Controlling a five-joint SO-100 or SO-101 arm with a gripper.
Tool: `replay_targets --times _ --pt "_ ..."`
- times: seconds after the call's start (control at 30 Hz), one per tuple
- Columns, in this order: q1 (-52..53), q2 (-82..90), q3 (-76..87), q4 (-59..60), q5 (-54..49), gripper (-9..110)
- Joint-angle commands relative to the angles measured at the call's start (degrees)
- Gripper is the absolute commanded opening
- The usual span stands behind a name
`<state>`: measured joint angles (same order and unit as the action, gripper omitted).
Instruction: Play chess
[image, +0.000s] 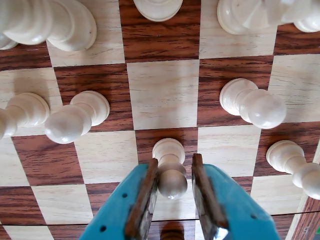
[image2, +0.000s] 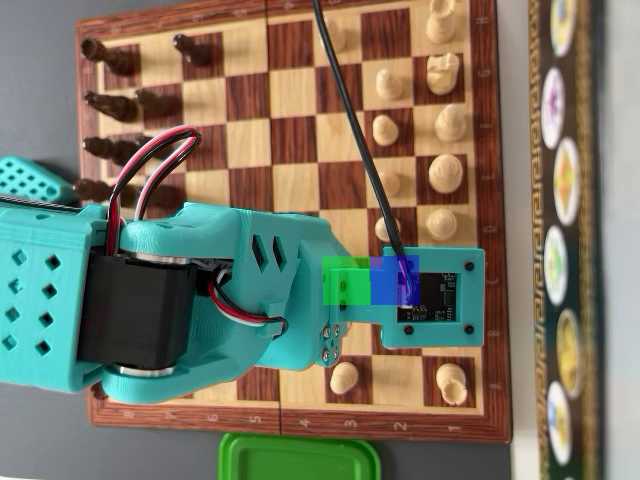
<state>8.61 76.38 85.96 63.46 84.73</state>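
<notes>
Turquoise gripper (image: 173, 187) entering the wrist view from the bottom edge, fingers (image: 142, 200) lined with brown pads. Jaws partly open, standing either side of a white pawn (image: 170, 167); left pad at or just beside the pawn's head, right pad a little apart from it, so no firm grasp visible. Pawn upright on a dark square of the chessboard (image: 163, 92), directly between the fingertips. Ahead of the gripper, an empty light square, then the base of another white piece (image: 158, 8) at the top edge. Ahead and to the right, a second white pawn (image: 252, 102) on a dark square; further right and level with the fingertips, a third pawn (image: 295, 167) near the board's edge. Ahead and to the left, a fourth pawn (image: 77, 116), with a fifth pawn (image: 20, 114) just beyond it at the frame's left edge. Larger white pieces (image: 50, 22) at the top left and more larger pieces (image: 265, 15) at the top right, cut off by the frame. In the overhead view, turquoise arm (image2: 200, 290) stretched across the board's lower part, its camera mount (image2: 430, 295) hiding the gripper and the pawn at its fingertips. Dark pieces (image2: 120, 105) grouped far behind the arm at the board's left end. Green lid (image2: 300, 458) just off the board's lower edge.
</notes>
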Motion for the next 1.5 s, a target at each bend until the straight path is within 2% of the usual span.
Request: replay_targets --times 0.0,0.5,0.73,0.93,1.1,1.47 --pt "-0.18 4.13 -0.62 0.09 -0.09 12" --pt "-1.23 9.14 -0.97 2.37 0.09 12" --pt "-1.23 19.34 2.37 1.76 0.44 11" --pt "-1.05 28.04 8.17 1.67 0.18 0" --pt "-0.70 36.12 13.80 1.41 0.00 0" --pt "-1.23 60.73 34.72 -14.68 0.44 0"
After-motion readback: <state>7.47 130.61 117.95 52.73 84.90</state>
